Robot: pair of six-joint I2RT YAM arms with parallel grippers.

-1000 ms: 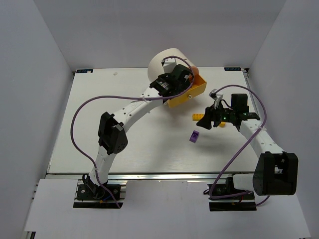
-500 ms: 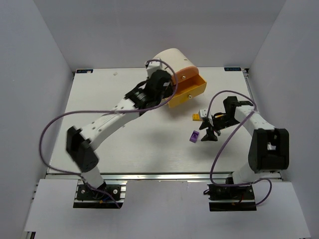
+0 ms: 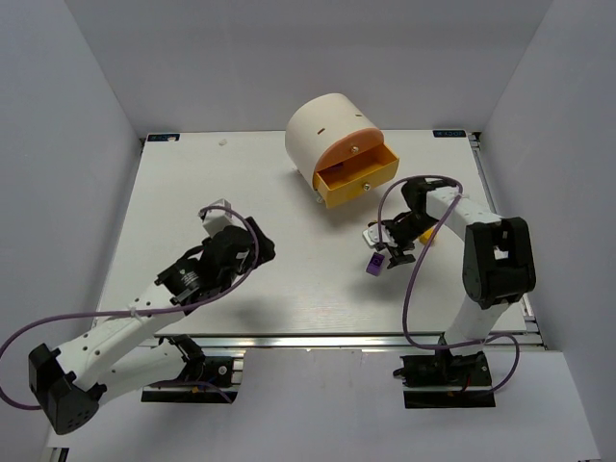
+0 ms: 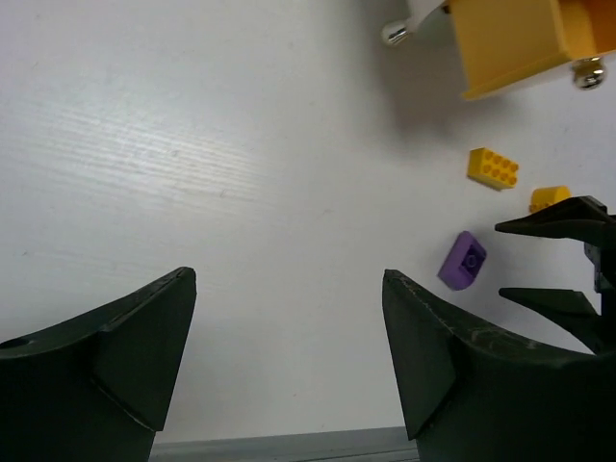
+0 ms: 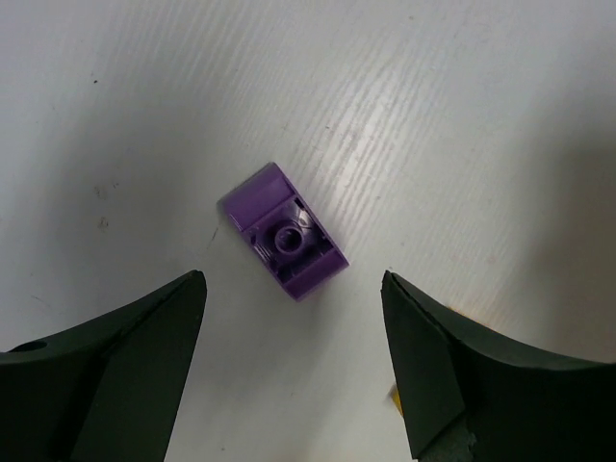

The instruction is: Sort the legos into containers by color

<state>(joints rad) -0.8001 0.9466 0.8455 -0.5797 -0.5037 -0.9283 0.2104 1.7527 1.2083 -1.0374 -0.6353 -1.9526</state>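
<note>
Your right gripper [image 5: 291,277] spread wide over the small purple plastic brick [image 5: 286,234], touching neither finger, your left gripper [image 4: 289,276] released above the white table [image 4: 192,144]

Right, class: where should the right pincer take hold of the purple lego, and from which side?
Come straight down from above onto the purple lego, closing on its two long flat sides. It lies flat on the table, hollow underside up, skewed between the fingers of the open right pincer, so the wrist probably needs turning first.
</note>
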